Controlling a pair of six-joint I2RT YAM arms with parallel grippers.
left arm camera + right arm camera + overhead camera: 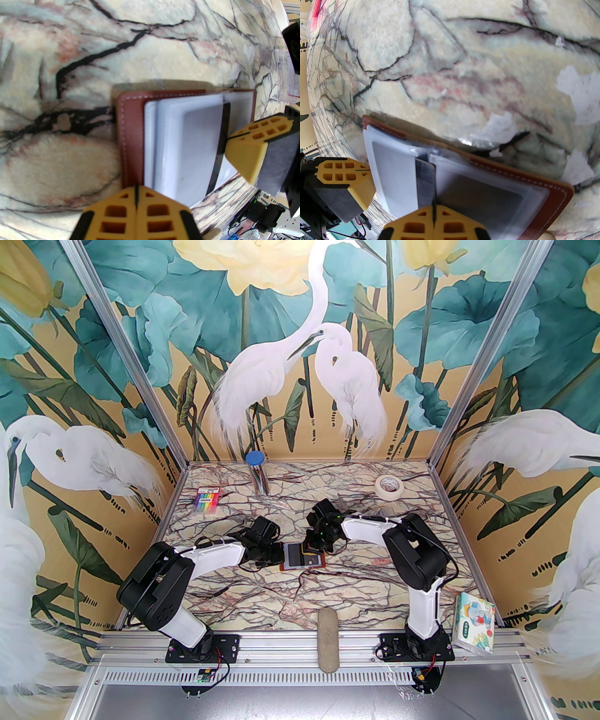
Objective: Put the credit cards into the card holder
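Marble table (pixel 337 596), stitched leather card holder (pixel 130 131), thin dark card (pixel 424 178)

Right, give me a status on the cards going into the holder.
Done: the card holder lies open, sleeves up. In hand: the right hand is shut on a dark card standing on edge over the sleeves; the left hand is closed at the holder's edge. Left: sliding that card in. Whether any sleeve is already filled is unclear.

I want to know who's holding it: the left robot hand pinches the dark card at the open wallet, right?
Not quite. The right gripper, not the left, pinches the dark card at the open wallet, as the right wrist view shows.
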